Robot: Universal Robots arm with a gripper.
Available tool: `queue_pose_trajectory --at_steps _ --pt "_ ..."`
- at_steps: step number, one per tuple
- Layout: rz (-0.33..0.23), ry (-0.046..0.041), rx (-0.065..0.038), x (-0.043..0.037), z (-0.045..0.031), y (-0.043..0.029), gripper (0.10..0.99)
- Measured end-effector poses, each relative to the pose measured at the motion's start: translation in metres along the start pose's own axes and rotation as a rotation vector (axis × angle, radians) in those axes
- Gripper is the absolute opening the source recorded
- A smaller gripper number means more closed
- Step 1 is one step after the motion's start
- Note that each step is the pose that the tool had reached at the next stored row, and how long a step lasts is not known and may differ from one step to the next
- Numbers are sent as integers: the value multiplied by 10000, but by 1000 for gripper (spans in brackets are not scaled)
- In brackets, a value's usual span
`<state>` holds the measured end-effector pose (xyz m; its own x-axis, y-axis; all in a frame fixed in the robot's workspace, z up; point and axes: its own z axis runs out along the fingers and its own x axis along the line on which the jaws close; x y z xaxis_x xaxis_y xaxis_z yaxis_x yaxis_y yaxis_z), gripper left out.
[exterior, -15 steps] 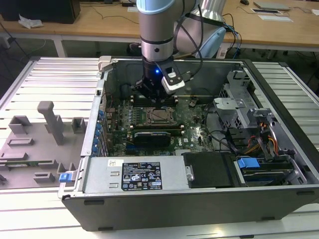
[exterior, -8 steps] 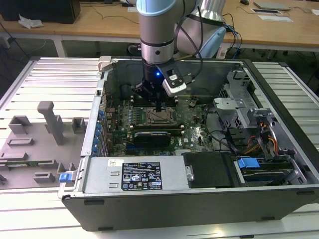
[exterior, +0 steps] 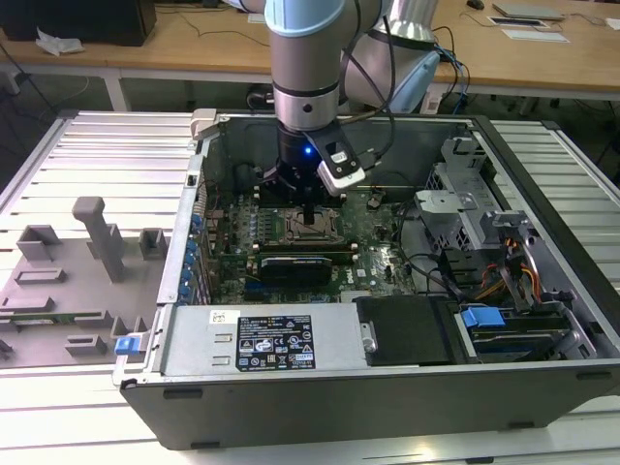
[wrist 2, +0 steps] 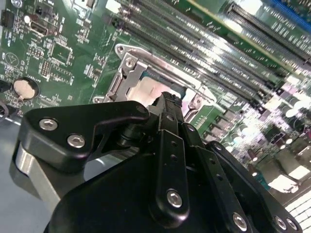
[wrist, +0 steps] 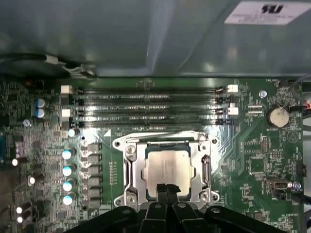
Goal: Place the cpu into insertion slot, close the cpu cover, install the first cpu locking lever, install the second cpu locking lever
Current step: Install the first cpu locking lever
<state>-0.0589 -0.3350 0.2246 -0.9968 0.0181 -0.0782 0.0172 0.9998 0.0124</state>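
Note:
The cpu lies flat in the insertion slot, its silver-grey top showing through the cut-out of the cpu cover. The cover is down around the chip. A thin wire lever runs along the socket's side towards the memory slots. My gripper is shut with nothing between its black fingers, and the tips sit at the chip's edge nearest the arm. In the second wrist view the gripper points down at the cpu. In the exterior view the gripper hangs straight over the socket inside the open computer case.
Long black memory slots lie just beyond the socket, and a row of capacitors stands beside it. A coin battery sits on the board. Case walls, a power supply and a drive cage ring the board. Grey fixtures stand outside.

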Motion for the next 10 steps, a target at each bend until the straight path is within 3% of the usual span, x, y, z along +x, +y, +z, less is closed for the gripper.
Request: queue_pose_trajectory --at_steps 4,8,10 --pt "-121 6 1 -34 3 -19 106" --pt "-126 6 0 -35 3 11 106" --pt "-128 5 -1 -39 -38 12 106"
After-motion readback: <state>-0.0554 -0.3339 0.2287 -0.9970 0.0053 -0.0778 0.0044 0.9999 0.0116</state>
